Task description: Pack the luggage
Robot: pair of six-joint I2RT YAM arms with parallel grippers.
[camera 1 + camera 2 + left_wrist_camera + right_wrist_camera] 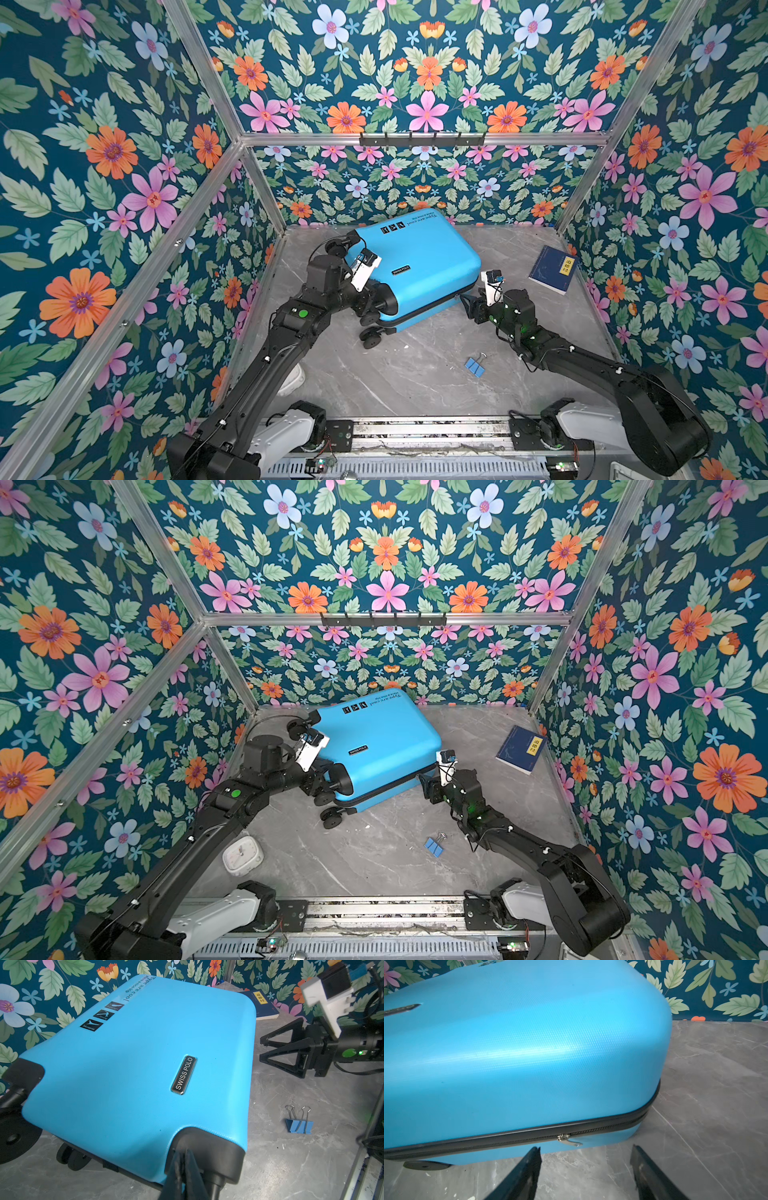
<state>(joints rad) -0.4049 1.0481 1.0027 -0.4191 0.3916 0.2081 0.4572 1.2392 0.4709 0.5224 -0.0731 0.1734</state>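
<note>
1. Left gripper point(182, 1167), fingers pressed together, sits at the wheel corner of the suitcase point(145, 1053), likely bracing it.
2. The suitcase lies lid-up at the table's back middle.
3. Right gripper point(586, 1148), spread, faces the zipper pull point(569, 1141), apparently to grab it.
4. Book point(552, 269) lies outside, unpacked.

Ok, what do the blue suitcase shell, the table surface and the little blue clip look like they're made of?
Luggage: hard plastic, likely; fine dimpled grain, soft sheen.
Tabletop: grey marble-look slab with pale veins, matte; stone or laminate, can't tell.
Binder clip: blue-painted metal, probably, with bright wire handles.
</note>
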